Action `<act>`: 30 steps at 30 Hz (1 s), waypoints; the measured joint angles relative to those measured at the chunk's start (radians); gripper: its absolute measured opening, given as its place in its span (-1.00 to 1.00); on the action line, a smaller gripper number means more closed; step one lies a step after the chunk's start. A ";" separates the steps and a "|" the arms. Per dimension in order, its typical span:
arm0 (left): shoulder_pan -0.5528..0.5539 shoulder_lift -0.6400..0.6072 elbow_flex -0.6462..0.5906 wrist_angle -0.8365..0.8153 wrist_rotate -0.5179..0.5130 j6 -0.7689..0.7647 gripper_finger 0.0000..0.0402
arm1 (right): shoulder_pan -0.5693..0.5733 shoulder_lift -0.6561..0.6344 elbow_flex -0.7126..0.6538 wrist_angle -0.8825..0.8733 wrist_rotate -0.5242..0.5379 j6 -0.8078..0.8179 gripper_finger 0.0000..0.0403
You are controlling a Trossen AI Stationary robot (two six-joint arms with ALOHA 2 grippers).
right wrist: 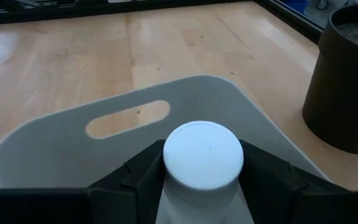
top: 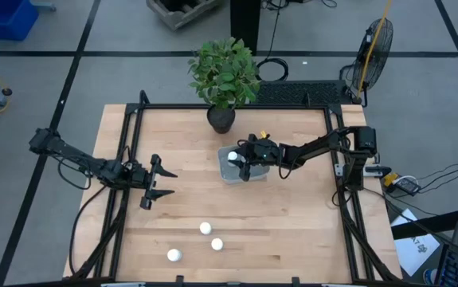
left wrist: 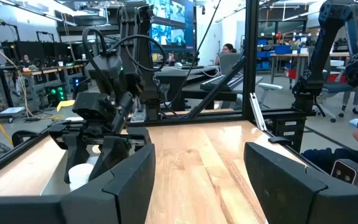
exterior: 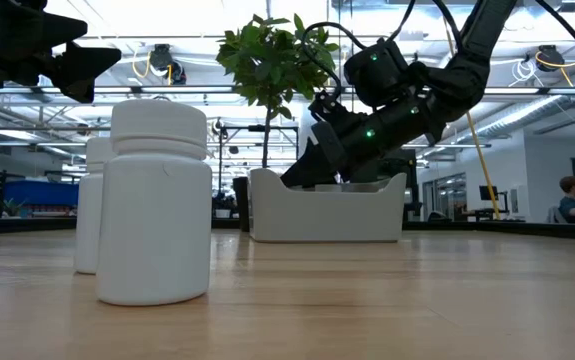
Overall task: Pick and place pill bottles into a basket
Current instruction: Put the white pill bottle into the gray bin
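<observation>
The pale grey basket [top: 254, 176] stands mid-table, in front of the plant pot. My right gripper [top: 241, 164] reaches into it, shut on a white pill bottle [right wrist: 203, 154]. This bottle also shows in the high view [top: 232, 156]. Three more bottles stand upright on the table near its front edge [top: 205, 228], [top: 217, 245], [top: 174, 255]. Two of them loom close in the low view [exterior: 157, 200]. My left gripper [top: 169, 182] hovers open and empty at the table's left, pointing toward the basket; its wrist view shows the gap between its fingers [left wrist: 197, 186]. My right gripper pinches the bottle between its two fingers, which lie on opposite sides of the body just below the cap [right wrist: 166, 186]. The fingers slant down into the basket from the table's right. The bottle stands upright inside the basket's walls; whether its base rests on the floor is hidden.
A dark round pot [top: 221, 119] with a leafy plant stands just behind the basket, and shows close by in the right wrist view [right wrist: 347, 81]. A black frame rail [top: 336, 159] runs around the table. Bare wood lies between my left gripper and the basket.
</observation>
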 joint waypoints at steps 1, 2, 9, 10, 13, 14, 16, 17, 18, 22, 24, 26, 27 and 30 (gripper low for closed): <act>0.000 0.000 0.000 0.000 0.000 0.000 0.25 | 0.000 0.000 0.000 0.000 0.000 0.000 -0.07; 0.000 0.000 0.000 0.000 0.000 0.000 0.25 | 0.000 0.000 0.000 -0.001 0.000 0.000 -0.05; 0.000 0.000 0.000 0.000 0.000 0.000 0.25 | 0.000 0.000 0.000 0.000 0.000 -0.012 0.06; 0.000 0.000 0.000 0.000 0.000 0.000 0.25 | 0.000 0.000 0.000 0.005 0.001 -0.021 0.08; 0.000 0.000 0.000 0.000 0.000 0.000 0.25 | 0.000 -0.001 0.000 0.037 0.001 -0.036 0.10; 0.000 0.000 0.000 0.000 0.000 0.000 0.25 | 0.000 -0.003 0.000 0.044 0.001 -0.039 0.10; 0.000 0.000 0.000 0.000 0.000 0.000 0.25 | 0.001 -0.004 0.000 0.060 0.001 -0.054 0.10; 0.000 0.000 0.000 0.000 0.000 0.000 0.25 | 0.002 -0.004 0.000 0.064 0.002 -0.060 0.10; 0.000 0.000 0.000 0.000 0.000 0.000 0.25 | 0.004 -0.004 0.000 0.066 0.002 -0.064 0.10; 0.000 0.000 0.000 0.000 0.000 0.000 0.25 | 0.033 -0.004 0.000 0.079 0.001 -0.090 0.10; 0.000 0.000 0.000 0.000 0.000 0.000 0.25 | 0.049 -0.004 0.000 0.083 0.002 -0.106 0.10; 0.000 0.000 0.000 0.000 0.000 0.000 0.25 | 0.065 -0.004 0.000 0.100 0.002 -0.116 0.10; 0.000 0.000 0.000 0.000 0.000 0.000 0.25 | 0.073 -0.004 0.000 0.113 0.002 -0.116 0.10; 0.000 0.000 0.000 0.000 0.000 0.000 0.25 | 0.102 -0.024 0.000 0.114 0.004 -0.117 0.10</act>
